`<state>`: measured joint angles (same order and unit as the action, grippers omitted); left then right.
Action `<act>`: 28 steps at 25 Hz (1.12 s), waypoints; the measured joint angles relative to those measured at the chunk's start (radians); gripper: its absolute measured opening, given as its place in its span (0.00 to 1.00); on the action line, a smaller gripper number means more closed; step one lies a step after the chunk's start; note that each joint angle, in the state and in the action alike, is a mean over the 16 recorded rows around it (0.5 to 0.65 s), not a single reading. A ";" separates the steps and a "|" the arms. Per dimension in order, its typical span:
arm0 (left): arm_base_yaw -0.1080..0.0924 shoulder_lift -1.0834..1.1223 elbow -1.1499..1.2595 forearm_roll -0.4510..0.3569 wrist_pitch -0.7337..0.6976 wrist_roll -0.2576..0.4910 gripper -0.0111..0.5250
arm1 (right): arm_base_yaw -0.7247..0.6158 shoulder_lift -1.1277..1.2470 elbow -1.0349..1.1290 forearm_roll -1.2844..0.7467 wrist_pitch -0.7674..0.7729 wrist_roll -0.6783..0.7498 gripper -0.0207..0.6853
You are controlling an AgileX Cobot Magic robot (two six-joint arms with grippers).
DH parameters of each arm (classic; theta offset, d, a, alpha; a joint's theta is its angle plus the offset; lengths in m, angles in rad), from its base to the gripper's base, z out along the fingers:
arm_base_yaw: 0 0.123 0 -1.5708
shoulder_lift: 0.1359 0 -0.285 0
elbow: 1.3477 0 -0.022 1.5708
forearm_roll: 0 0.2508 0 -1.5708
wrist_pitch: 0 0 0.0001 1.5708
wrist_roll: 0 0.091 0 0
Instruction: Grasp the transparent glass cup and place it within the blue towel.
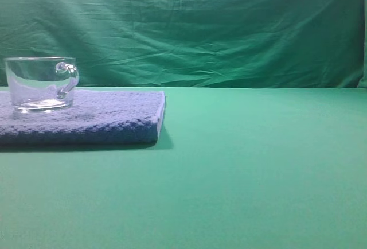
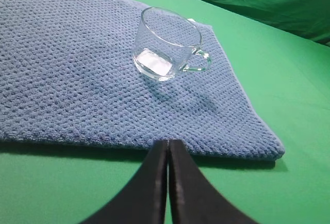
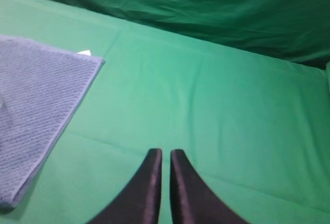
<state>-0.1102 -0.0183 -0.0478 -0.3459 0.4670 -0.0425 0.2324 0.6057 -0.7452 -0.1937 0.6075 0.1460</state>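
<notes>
Far left of the green tabletop (image 1: 258,168), against the left edge: the blue towel (image 1: 86,120), folded flat, long side parallel to the front edge. Upright on the towel's left portion, toward the back edge: the transparent glass cup (image 1: 40,82), thick base down on the nubby cloth, small loop handle turned to the right. Inside the towel's border on all visible sides, nothing gripping it. Seen from the left wrist view, same cup (image 2: 166,43) sitting near the towel's far corner, towel (image 2: 77,79) spreading wide toward the camera, handle sticking out toward the cloth's right edge.

Left gripper (image 2: 168,144) hanging over bare green just off the towel's near edge, dark fingers pressed together tip to tip, holding nothing, well apart from the cup.

Right of that, open green table toward the right edge, crumpled green backdrop cloth (image 1: 200,25) behind. Right gripper (image 3: 165,154) above bare table, fingers nearly together with a thin slit between, empty; towel corner (image 3: 41,95) at the left of its view
</notes>
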 joint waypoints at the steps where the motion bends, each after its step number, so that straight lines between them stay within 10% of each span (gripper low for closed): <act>1: 0.000 0.000 0.000 0.000 0.000 0.000 0.02 | -0.021 -0.038 0.038 0.001 -0.020 0.000 0.10; 28: 0.000 0.000 0.000 0.000 0.000 0.000 0.02 | -0.156 -0.615 0.757 0.113 -0.250 0.000 0.10</act>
<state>-0.1102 -0.0183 -0.0478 -0.3459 0.4670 -0.0425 0.0763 -0.0089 0.0121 -0.0806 0.3571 0.1460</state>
